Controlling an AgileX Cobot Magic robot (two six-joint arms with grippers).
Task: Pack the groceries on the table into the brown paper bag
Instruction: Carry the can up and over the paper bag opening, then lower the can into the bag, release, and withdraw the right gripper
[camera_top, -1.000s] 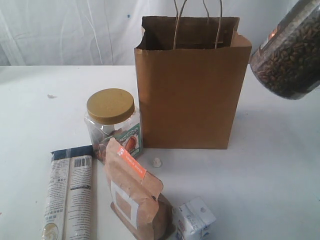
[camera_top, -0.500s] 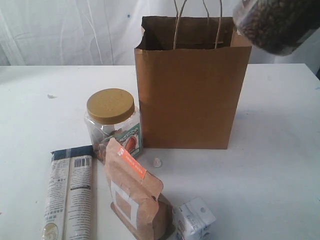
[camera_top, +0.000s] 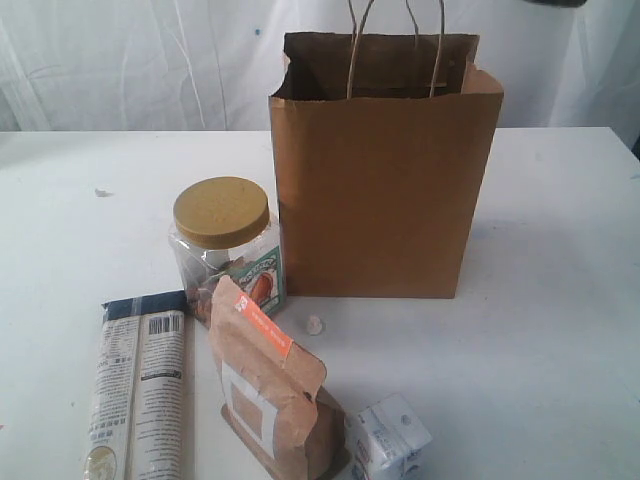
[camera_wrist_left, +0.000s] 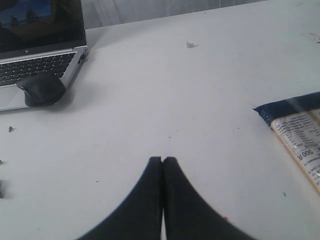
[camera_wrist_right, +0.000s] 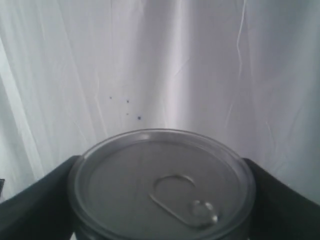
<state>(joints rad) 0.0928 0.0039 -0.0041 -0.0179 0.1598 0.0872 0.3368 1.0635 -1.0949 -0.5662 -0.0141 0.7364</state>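
Looks like a lab or test setup: plain white table (camera_top: 560, 300), white sheet (camera_top: 130, 60) hung behind as backdrop, laptop (camera_wrist_left: 40, 45) and mouse (camera_wrist_left: 41, 89) on the table.

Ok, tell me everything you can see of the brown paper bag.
The brown paper bag stands upright on the table, with its mouth open. It is tall and boxy, of plain unprinted kraft-looking paper with crisp side folds. Two thin twisted-paper loop handles rise from the mouth, and the rim looks slightly ragged at its left corner. What is inside is hidden. The yellow-lidded clear jar sits at its lower left corner, but whether they touch cannot be told. No gripper touches the bag.
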